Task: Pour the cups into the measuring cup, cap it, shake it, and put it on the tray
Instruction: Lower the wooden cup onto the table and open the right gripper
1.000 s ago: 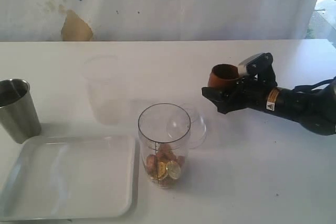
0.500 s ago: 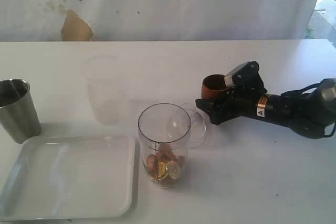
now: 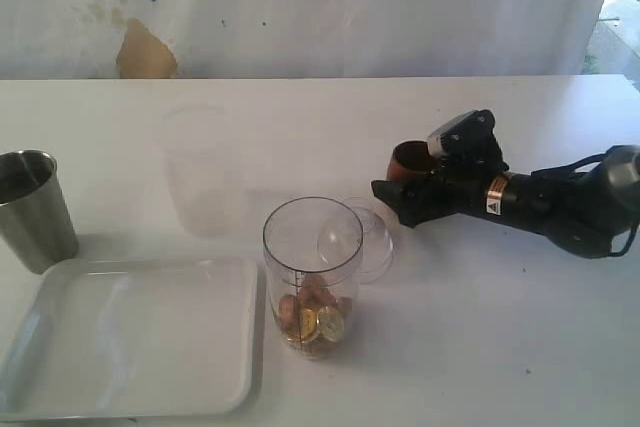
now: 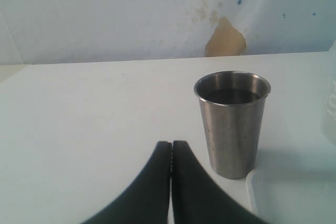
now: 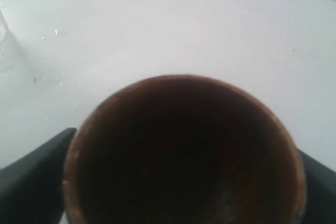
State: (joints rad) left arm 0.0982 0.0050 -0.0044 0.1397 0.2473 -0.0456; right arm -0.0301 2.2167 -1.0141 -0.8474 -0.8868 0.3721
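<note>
The brown wooden cup [image 3: 409, 159] sits low at the table right of centre, and my right gripper [image 3: 404, 185] is shut on it. In the right wrist view its dark empty mouth [image 5: 184, 150] fills the frame between the two black fingers [image 5: 37, 174]. The clear measuring cup [image 3: 312, 272], with a black scale, stands at the front centre holding coins. At the far left is the steel tumbler [image 3: 35, 209]. The left wrist view shows that tumbler [image 4: 232, 121] just beyond my left gripper [image 4: 171, 148], which is shut and empty. The white tray [image 3: 130, 337] lies front left.
A frosted unmarked cup [image 3: 200, 172] stands behind the tray. A clear domed lid [image 3: 368, 237] lies on the table just right of the measuring cup, close to my right gripper. The tray's corner [image 4: 283, 198] shows beside the tumbler.
My right gripper has come down and a little to the left with the wooden cup, from above the table to table level. The rest has not moved.
</note>
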